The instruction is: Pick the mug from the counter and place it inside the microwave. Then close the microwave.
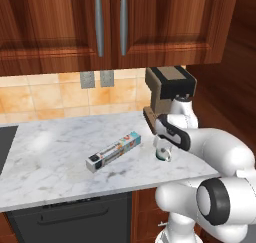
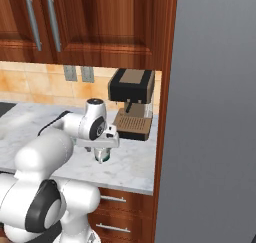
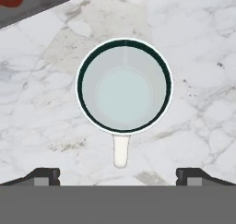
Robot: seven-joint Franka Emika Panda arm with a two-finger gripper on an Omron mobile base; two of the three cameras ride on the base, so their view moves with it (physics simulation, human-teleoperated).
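Observation:
The mug (image 3: pixel 123 87) is pale and whitish-teal, seen straight from above on the marble counter (image 3: pixel 198 57), its small handle pointing toward the bottom of the hand view. My gripper (image 3: pixel 117 174) hangs directly over it, open, with the dark fingertips (image 3: pixel 46 174) wide apart on either side and nothing between them. From the left base view, the gripper (image 1: pixel 163 148) hovers just above the mug (image 1: pixel 163 156) near the counter's (image 1: pixel 60 157) right front. The right base view shows the gripper (image 2: pixel 102 153) with the mug (image 2: pixel 103 159) peeking below it. The microwave is out of view.
A long foil-wrap box (image 1: pixel 114 152) lies left of the mug; its corner (image 3: pixel 32 2) is in the hand view. A brown-black coffee machine (image 1: pixel 167 94) stands behind the mug. A dark stovetop (image 1: pixel 5 142) sits far left. A tall grey fridge (image 2: pixel 215 112) bounds the counter's right end.

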